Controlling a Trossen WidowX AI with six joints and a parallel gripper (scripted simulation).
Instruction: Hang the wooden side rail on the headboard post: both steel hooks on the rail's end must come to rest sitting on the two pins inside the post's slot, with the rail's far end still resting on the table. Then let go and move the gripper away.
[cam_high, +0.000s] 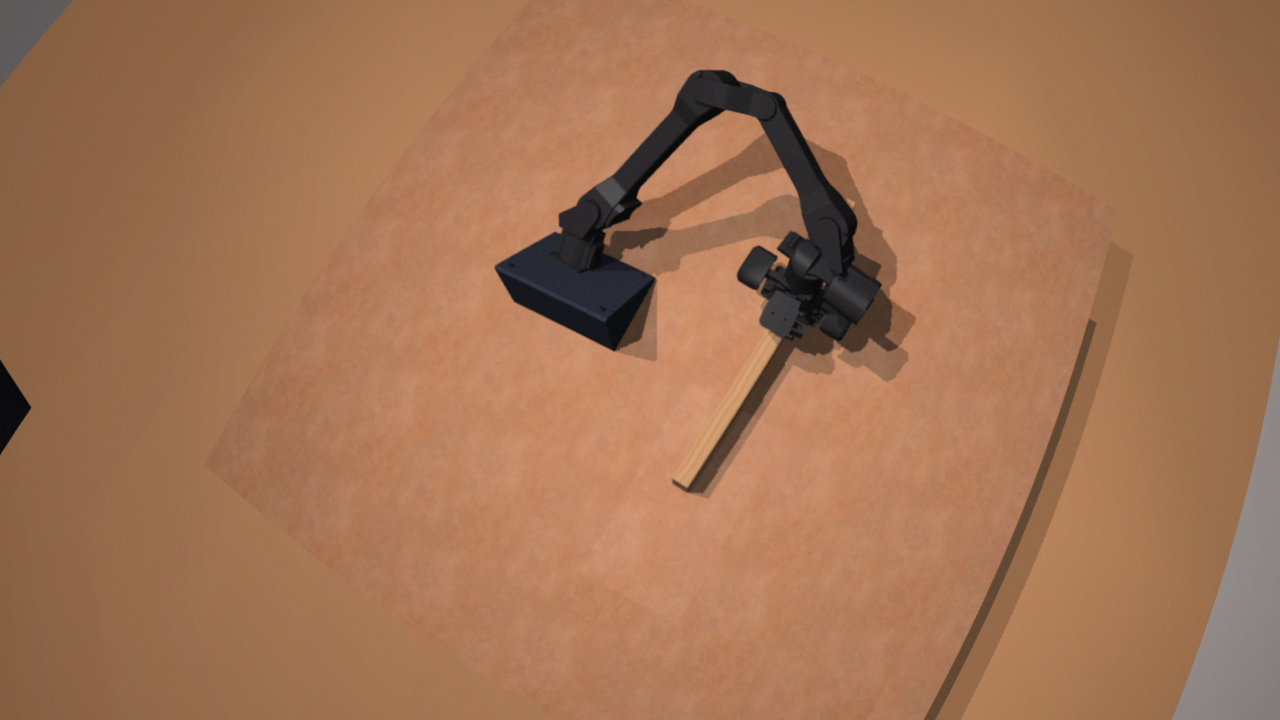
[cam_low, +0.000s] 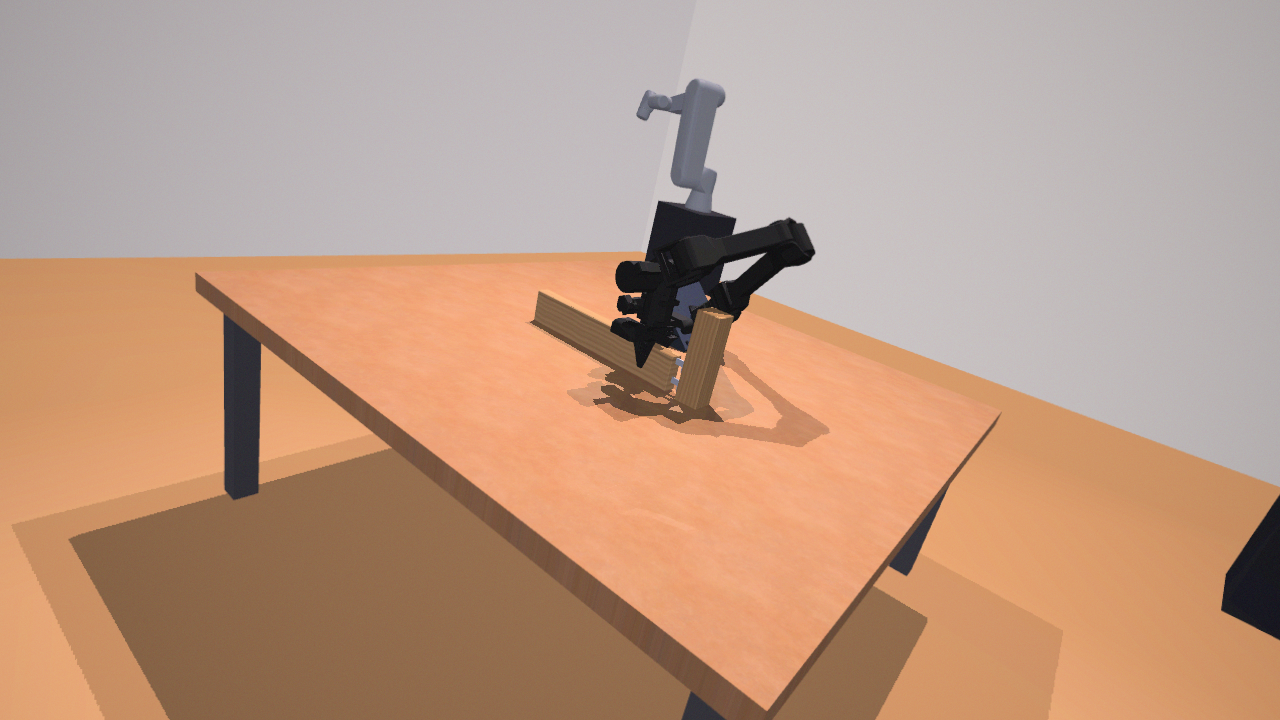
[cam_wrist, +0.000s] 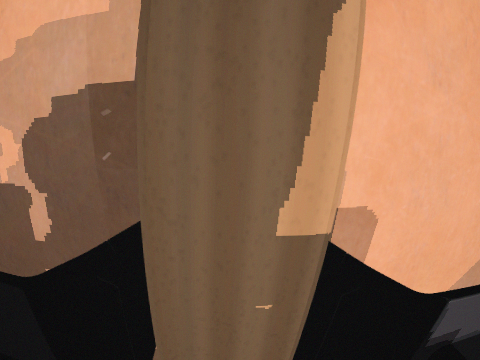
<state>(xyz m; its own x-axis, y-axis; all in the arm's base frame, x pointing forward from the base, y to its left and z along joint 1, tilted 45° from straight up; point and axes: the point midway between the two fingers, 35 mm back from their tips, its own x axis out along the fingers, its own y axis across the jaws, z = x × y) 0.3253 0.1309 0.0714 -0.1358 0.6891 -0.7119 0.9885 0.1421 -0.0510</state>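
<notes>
The wooden side rail stands on its narrow edge, with its far end low at the table. My gripper is shut on the rail near its hook end; the black fingers show on both sides of the rail in the wrist view. The headboard post stands upright just beyond that end in the exterior view. Two steel hooks show in the narrow gap between rail and post. The slot and pins are hidden, so I cannot tell whether the hooks touch the pins. The arm covers the post in the top view.
The arm's dark base block stands on the table to the left of the rail in the top view. A grey robot arm on a black pedestal stands in the background of the exterior view.
</notes>
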